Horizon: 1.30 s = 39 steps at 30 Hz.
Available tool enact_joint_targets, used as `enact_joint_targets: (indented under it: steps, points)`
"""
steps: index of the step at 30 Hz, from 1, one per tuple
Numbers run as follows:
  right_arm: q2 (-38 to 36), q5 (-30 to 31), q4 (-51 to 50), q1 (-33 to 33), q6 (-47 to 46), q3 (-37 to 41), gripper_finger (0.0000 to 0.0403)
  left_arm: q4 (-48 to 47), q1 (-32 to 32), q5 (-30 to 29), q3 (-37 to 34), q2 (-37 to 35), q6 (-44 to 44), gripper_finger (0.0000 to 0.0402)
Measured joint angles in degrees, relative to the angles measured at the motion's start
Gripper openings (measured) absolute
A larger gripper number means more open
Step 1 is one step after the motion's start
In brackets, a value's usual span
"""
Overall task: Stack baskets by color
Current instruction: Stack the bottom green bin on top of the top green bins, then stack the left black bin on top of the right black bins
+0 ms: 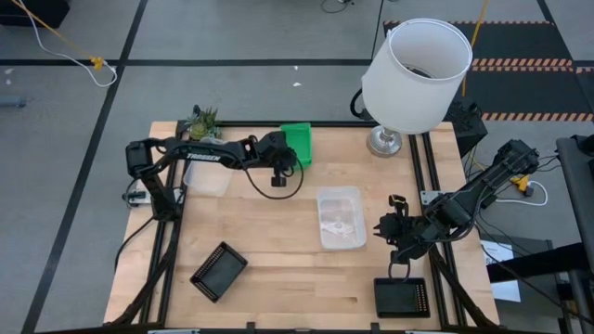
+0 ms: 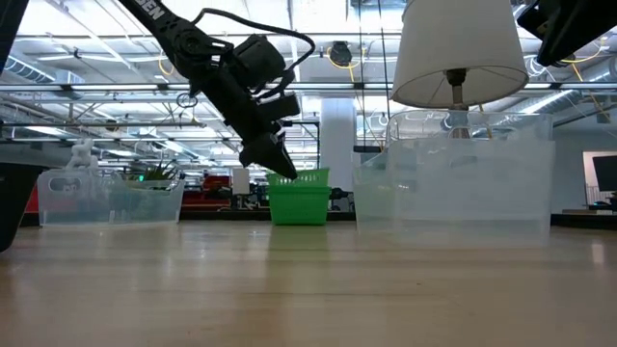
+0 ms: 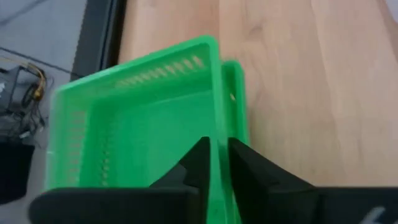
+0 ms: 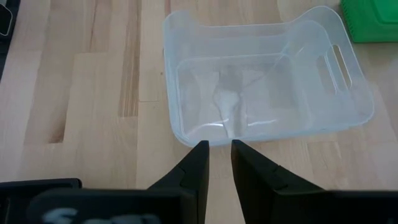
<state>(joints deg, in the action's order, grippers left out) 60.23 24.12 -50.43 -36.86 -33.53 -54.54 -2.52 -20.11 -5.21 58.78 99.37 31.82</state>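
Observation:
Two green baskets sit partly nested at the table's far middle: the upper one (image 3: 143, 118) (image 1: 297, 144) rests partly inside a lower one whose rim (image 3: 235, 99) shows beside it. My left gripper (image 3: 217, 152) (image 2: 280, 172) reaches in from the left, slanting down, and is shut on the upper basket. A clear basket (image 1: 341, 216) (image 4: 267, 74) rests flat on the table's middle. Just to its right, my right gripper (image 4: 219, 149) (image 1: 394, 225) hangs above the wood, open by a narrow gap with nothing between its fingers. My left gripper has a side wall of the upper green basket (image 3: 216, 134) between its two fingers, one finger inside the basket and one outside. The fingers slant down from the table's left. The basket sits tilted, not yet fully nested in the lower green basket, which stands on the table (image 2: 299, 220).
A second clear basket (image 1: 206, 176) lies at the left, with a potted plant (image 1: 202, 121) behind it. One black basket (image 1: 219, 271) lies near front left, another (image 1: 401, 297) at the front right. A white lamp (image 1: 415, 74) stands at the far right.

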Motion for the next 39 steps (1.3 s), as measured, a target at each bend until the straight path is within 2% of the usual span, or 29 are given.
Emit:
enact_joint_targets:
  steps: [7, 11, 14, 20, 28, 39]
  points:
    - [0.0, 0.0, 0.0, 0.0, 0.0, 0.0, 0.0061, -0.6, 0.6, -1.5, 0.0, -1.2, -4.8, 0.0145]
    - [0.0, 0.0, 0.0, 0.0, 0.0, 0.0, 0.0061, -1.9, 2.1, -1.5, 0.0, -4.3, -7.8, 0.0169]
    - [0.0, 0.0, 0.0, 0.0, 0.0, 0.0, 0.0061, -3.9, 3.4, -2.0, 0.0, -6.6, -10.6, 0.0174]
    - [0.0, 0.0, 0.0, 0.0, -0.2, 0.0, 0.0061, -9.5, 6.9, -6.7, 0.0, -13.6, -19.0, 0.0175]
    - [0.0, 0.0, 0.2, 0.0, -0.2, 0.0, 0.0061, -20.3, 16.0, -12.9, 0.0, -23.2, -25.8, 0.0175]
    - [0.0, 0.0, 3.0, 0.0, -0.3, 0.0, 0.0061, -43.4, 30.6, -26.9, -0.6, -24.5, -42.7, 0.0175]
